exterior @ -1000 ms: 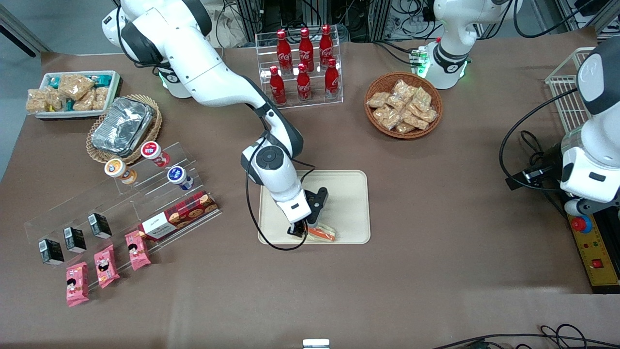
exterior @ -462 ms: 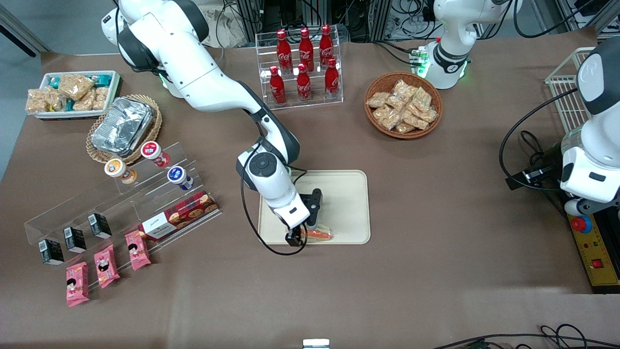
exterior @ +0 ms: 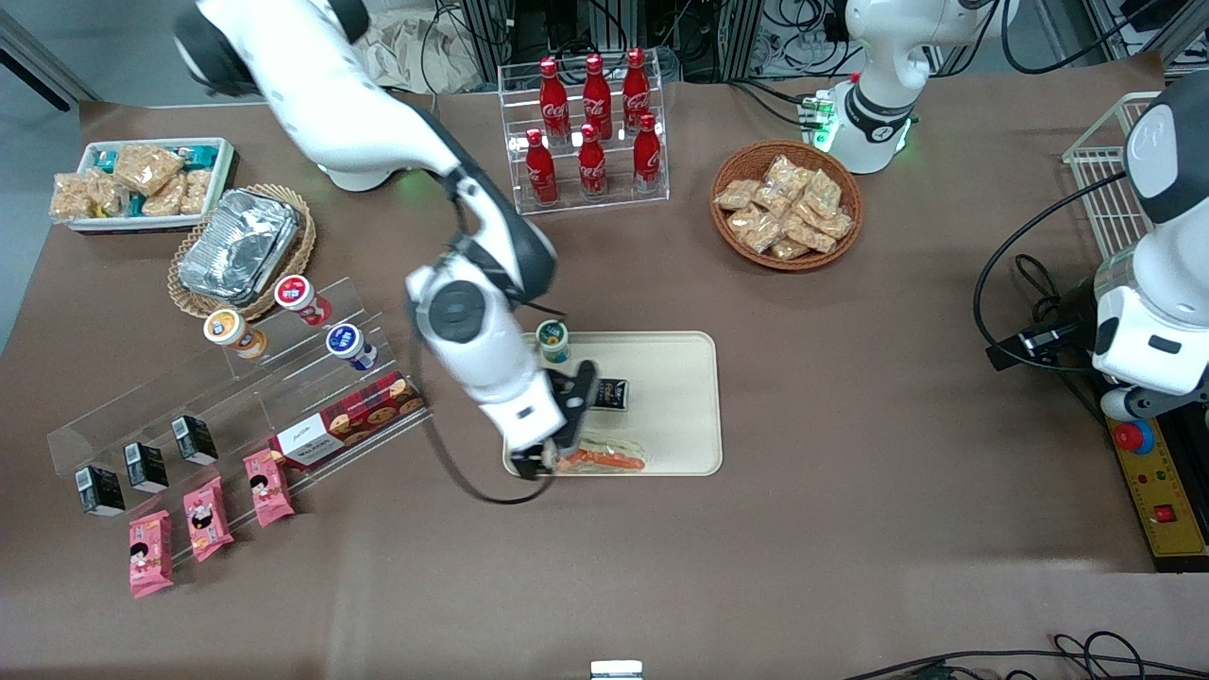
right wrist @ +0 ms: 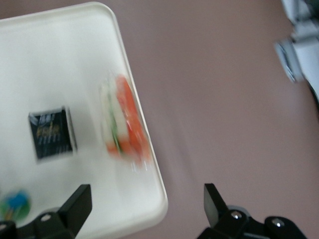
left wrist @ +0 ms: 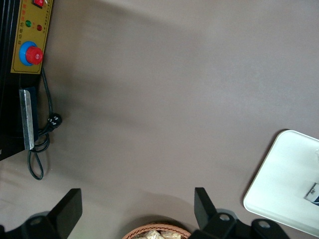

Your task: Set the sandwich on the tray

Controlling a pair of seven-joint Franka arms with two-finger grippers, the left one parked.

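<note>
The sandwich (exterior: 609,455), a wrapped wedge with orange and green filling, lies on the cream tray (exterior: 680,425) near the tray's edge closest to the front camera. It also shows in the right wrist view (right wrist: 124,124), lying on the tray (right wrist: 60,74). My right gripper (exterior: 543,455) is open and empty, raised above the tray's corner toward the working arm's end, apart from the sandwich. In the wrist view its fingers (right wrist: 75,204) stand wide apart over that corner.
A small black packet (exterior: 610,394) and a green-lidded cup (exterior: 553,341) also sit on the tray. A clear stepped rack with snacks (exterior: 283,378) stands toward the working arm's end. A cola bottle rack (exterior: 586,132) and a snack basket (exterior: 787,203) are farther from the front camera.
My gripper has let go of the sandwich, which now lies on the tray. The arm has lifted and moved toward the working arm's end, uncovering the black packet and the cup.
</note>
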